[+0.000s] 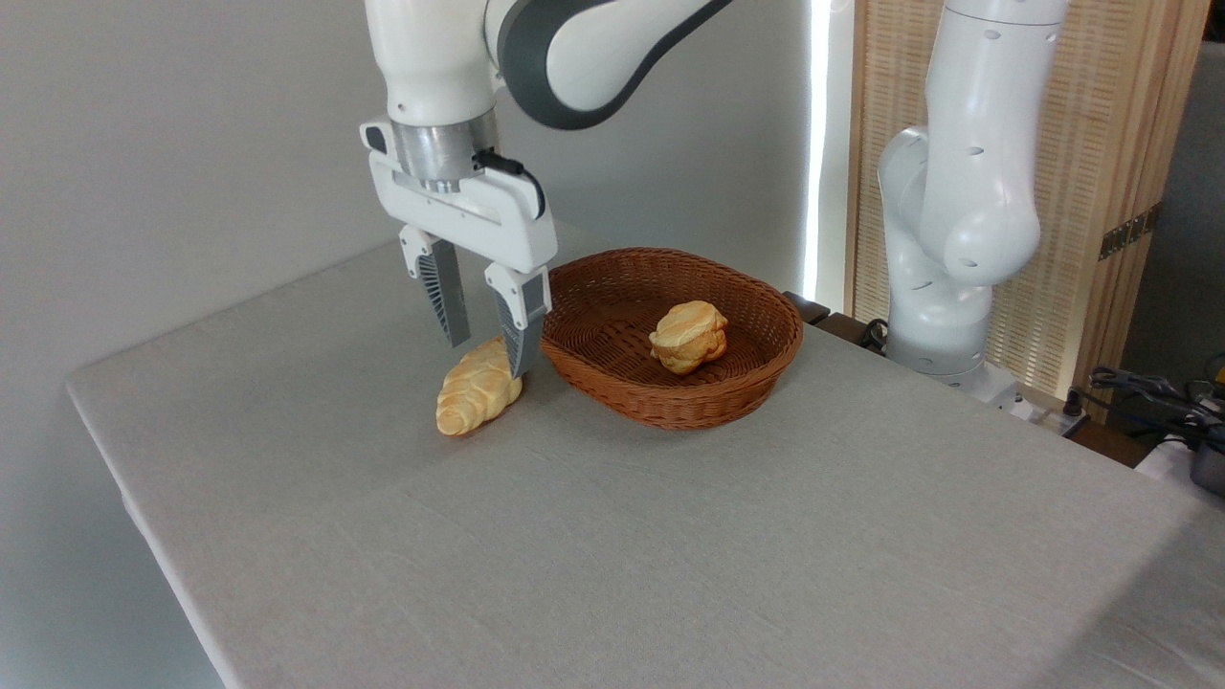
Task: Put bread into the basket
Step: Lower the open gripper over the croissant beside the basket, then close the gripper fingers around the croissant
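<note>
tool (490,356) open astride bread (476,389), perhaps touching, beside basket (670,335)

grey-clothed table (670,536) w/ bread (476,388) & basket (670,402) on it.

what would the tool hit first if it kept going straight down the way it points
Probably the bread: the open tool points down over its far end. Depth is unclear, so one finger might reach the table beside it.

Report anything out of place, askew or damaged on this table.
Nothing looks damaged or spilled. The braided bread lies on the table just left of the basket, not in it; a round bun sits inside. The gripper has its jaws open over the bread.
</note>
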Robot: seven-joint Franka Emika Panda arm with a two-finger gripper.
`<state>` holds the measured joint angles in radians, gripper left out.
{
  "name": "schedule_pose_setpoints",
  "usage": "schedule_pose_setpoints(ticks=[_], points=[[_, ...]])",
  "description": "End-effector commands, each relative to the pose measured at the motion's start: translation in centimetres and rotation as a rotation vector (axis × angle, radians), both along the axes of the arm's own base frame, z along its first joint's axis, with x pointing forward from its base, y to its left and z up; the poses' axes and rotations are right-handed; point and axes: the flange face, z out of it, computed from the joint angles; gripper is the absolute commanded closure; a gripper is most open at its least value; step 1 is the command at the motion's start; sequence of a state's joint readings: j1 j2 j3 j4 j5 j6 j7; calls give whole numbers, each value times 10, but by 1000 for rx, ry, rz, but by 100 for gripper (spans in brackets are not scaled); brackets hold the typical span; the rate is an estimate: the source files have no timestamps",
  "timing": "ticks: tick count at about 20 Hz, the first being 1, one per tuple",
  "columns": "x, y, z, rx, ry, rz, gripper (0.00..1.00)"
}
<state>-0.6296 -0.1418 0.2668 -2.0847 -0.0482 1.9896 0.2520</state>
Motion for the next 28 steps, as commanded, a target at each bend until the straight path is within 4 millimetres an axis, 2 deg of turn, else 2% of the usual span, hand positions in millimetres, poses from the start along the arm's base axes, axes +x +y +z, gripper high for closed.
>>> schedule_pose_setpoints(ticks=[1, 10, 11, 22, 28], points=[[7, -22, -16, -33, -13, 64, 0], [12, -43, -52, -34, 22, 72, 0], [9, -50, -53, -33, 23, 56, 0], [7, -69, -73, -12, 29, 25, 0], [7, -70, -74, -4, 27, 10, 1]])
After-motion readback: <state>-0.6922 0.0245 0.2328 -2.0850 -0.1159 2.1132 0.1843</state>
